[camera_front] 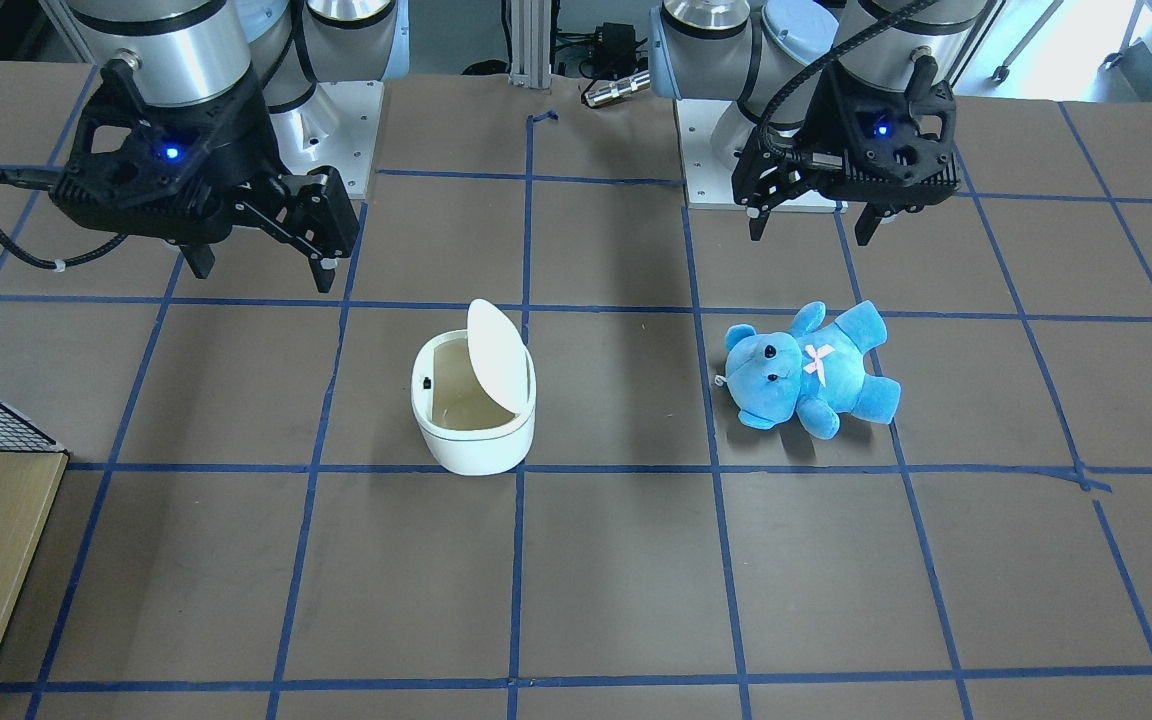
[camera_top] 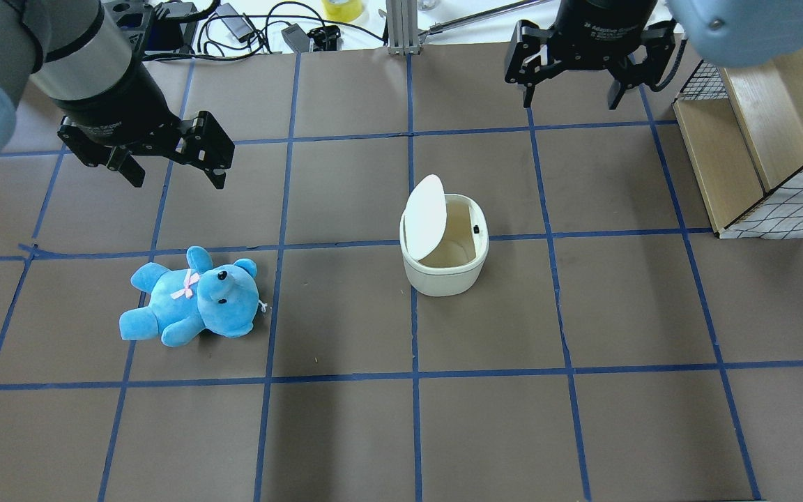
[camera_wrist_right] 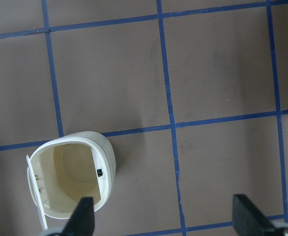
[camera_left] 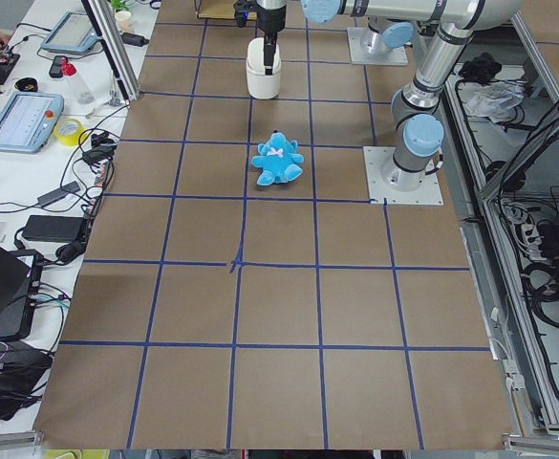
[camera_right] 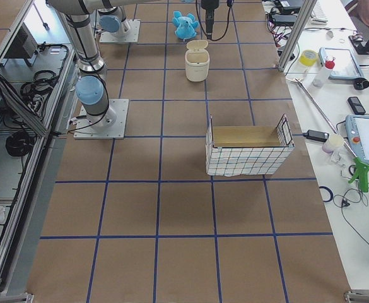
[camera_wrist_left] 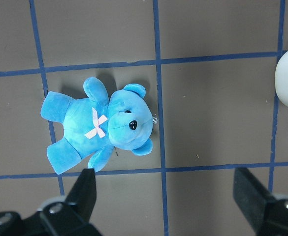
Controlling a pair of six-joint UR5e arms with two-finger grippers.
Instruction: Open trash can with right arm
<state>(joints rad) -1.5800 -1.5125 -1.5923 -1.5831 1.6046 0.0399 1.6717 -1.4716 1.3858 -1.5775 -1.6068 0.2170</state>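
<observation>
Item 1. Small white rounded-square plastic trash can (camera_top: 443, 275): stands upright on the brown counter (camera_top: 346, 432), near its middle, just to the robot's right of the centre tape line. Its flat white oval flip lid (camera_top: 424, 216) is raised almost on edge at the side of the rim facing the robot's left, so the cream interior is open to view. A small black catch (camera_top: 475, 229) sits on the inner wall opposite the lid.

Item 2. Grey right arm (camera_front: 166, 40): its black two-finger end effector (camera_top: 571, 103) hangs above the counter, well apart from the trash can, to the robot's right of it. The fingers are spread wide and hold nothing. Its wrist view looks down on the open can at lower left.

Item 3. Left black end effector (camera_top: 178, 181): released, fingers wide, empty, raised over the counter.

Item 4. Blue plush teddy bear (camera_top: 192, 296) with a pink bow: lies on its back on the robot's left half, well apart from the trash can.

Item 5. Wire-mesh box with wooden lining (camera_top: 757, 160): on the counter's right half.

Item 6. Blue tape grid (camera_top: 412, 376): covers the counter.
</observation>
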